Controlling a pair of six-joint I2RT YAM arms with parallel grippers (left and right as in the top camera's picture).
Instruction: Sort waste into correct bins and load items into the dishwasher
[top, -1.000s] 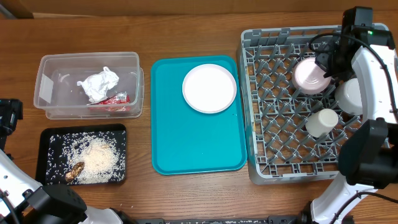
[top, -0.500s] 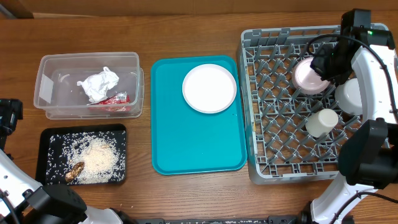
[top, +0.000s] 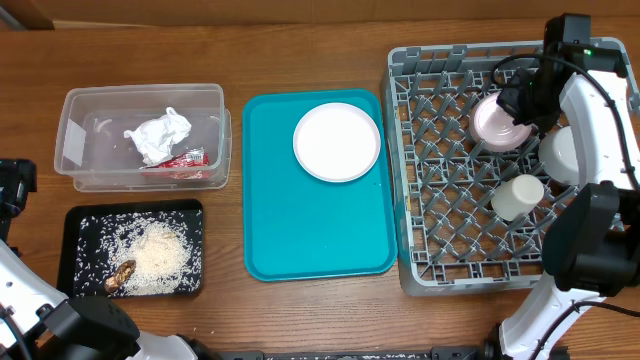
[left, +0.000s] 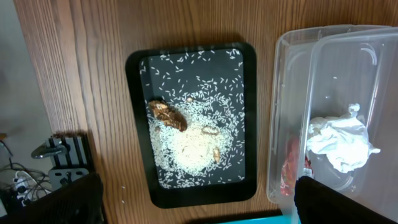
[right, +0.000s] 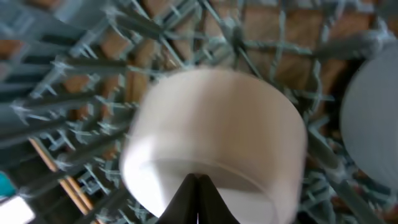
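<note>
The left claw (left: 198, 202) was spread wide and held nothing. It hung above the black tray (left: 132, 124) of rice (left: 186, 146), beside the clear tub (top: 72, 140). The right claw (top: 513, 104) was shut and empty against the bowl (top: 492, 120), over the grey rack (top: 440, 220). The bowl already sat between the pegs, not held by the claw. The cup (top: 517, 196) and the rack's far wall were close. The open slots were to the left.

A crumpled white paper napkin (top: 158, 135) and a small red wrapper (top: 185, 159) lie in the clear plastic tub (top: 140, 90), far left. The loose white rice (top: 158, 255) covers the shallow black tray (top: 70, 280), near left. A white bowl (top: 495, 120) and a small white cup (top: 517, 197) sit in the grey plastic rack (top: 395, 150), right.
</note>
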